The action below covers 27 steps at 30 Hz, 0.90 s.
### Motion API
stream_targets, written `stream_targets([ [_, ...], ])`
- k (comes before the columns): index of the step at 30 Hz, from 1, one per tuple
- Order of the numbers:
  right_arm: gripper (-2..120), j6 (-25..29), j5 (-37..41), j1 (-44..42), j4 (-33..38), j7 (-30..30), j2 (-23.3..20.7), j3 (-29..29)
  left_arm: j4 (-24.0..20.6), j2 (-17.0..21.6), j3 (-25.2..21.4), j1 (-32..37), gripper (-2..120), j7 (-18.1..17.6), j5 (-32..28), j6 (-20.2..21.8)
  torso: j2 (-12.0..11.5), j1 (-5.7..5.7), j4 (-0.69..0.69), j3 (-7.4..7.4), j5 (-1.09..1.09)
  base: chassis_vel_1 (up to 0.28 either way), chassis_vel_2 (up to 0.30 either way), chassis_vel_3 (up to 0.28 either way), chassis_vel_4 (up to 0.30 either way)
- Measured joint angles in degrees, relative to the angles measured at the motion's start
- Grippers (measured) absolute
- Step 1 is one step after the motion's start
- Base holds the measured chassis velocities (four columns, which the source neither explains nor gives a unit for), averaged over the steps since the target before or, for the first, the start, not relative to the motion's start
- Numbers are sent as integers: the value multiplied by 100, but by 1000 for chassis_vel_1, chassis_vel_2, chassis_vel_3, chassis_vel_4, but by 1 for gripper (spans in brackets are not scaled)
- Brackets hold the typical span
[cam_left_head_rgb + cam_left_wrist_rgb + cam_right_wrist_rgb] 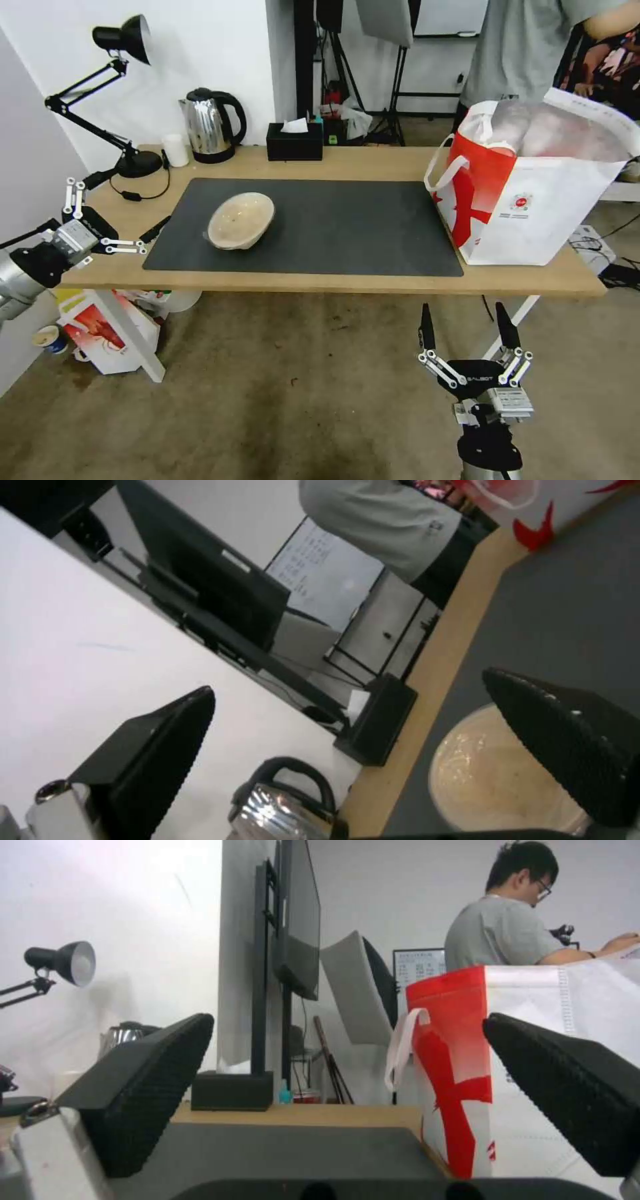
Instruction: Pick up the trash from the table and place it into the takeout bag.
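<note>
A: Head view first — where is the trash?

B: One piece shows: the shallow beige bowl point(241, 220). It lies tilted on the dark grey mat point(347, 227), toward the mat's left end, with its open side turned up and toward the camera. The mat covers the middle of the table point(373, 283).

A: And the takeout bag?

B: The takeout bag point(533, 193) stands upright at the mat's right end, overlapping that edge of the mat. Its mouth gapes open, the silvery lining showing inside, and a white loop handle hangs on the side facing the mat. The bowl is well apart from it, near the mat's opposite end.

A: The left gripper?

B: The left gripper point(137, 210) hovers over the table's left edge, just off the mat's left end, its fingers spread wide and grasping nothing. In the left wrist view the bowl point(497, 780) sits near one black fingertip point(573, 745); I cannot tell whether they touch.

A: The right gripper?

B: The right gripper point(467, 327) hovers in front of the table's front edge, higher than the table top, pointing forward and a little up, fingers parted and empty. The right wrist view looks along the mat, with the bag point(527, 1060) standing close by.

A: Anything else by the mat?

B: Behind it — a kettle point(211, 125), a black tissue box point(295, 141), a small white cup point(176, 150) and a desk lamp point(113, 100).
</note>
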Motion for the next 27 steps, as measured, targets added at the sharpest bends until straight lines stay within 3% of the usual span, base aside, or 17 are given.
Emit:
stream_targets([
  [27,100,0,0,0,0,0,0,0,186,666,662,-413,100,-16,342,-33,0,0,0,-1,1,0,0,0,0],
])
